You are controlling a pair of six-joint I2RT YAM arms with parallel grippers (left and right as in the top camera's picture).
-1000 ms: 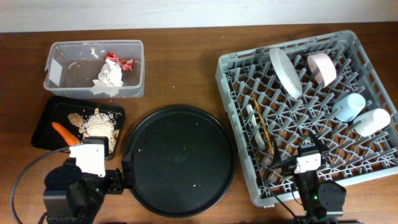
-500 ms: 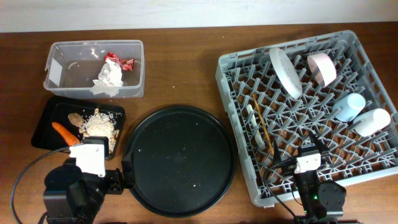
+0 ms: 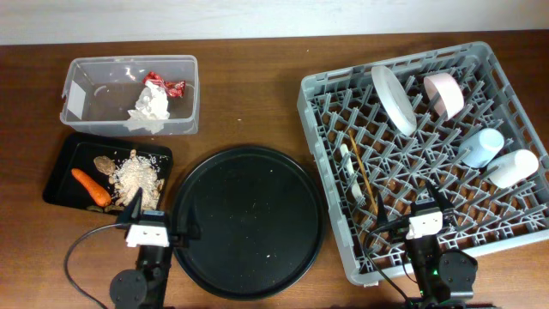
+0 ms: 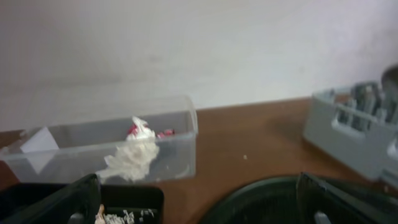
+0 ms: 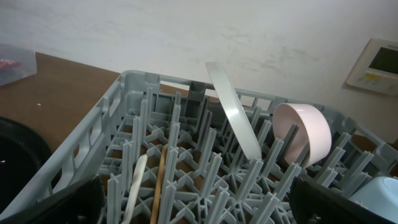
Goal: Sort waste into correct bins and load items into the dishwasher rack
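The large round tray (image 3: 249,202) lies close between shallow black tray (image 3: 73,154) and rack (image 3: 307,103).

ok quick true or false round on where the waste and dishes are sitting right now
1. The red wrapper lies in the clear tub. True.
2. The carrot is in the clear tub. False: it lies in the shallow black rectangular tray, beside the rice and scraps.
3. The plate stands on edge in the dishwasher rack. True.
4. The pink bowl sits on the table outside the rack. False: it is in the rack, just right of the plate.
5. The light blue cup and the white cup are both in the rack. True.
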